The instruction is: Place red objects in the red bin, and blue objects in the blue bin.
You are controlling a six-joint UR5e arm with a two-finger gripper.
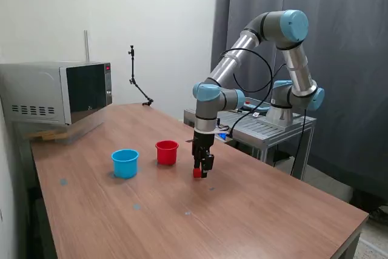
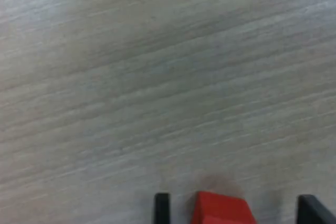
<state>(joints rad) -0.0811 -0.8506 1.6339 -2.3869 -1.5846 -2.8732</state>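
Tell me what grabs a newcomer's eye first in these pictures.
First, the end effector lowered to the wooden table, with a small red cube at its tip; the wrist view shows that cube between the dark fingers, which have gaps on both sides. Next, the red cup and the light blue cup standing side by side toward the exterior view's left of the end effector.

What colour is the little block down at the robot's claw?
Red. The little block shows best in the wrist view, lying between the gripper fingers on the table.
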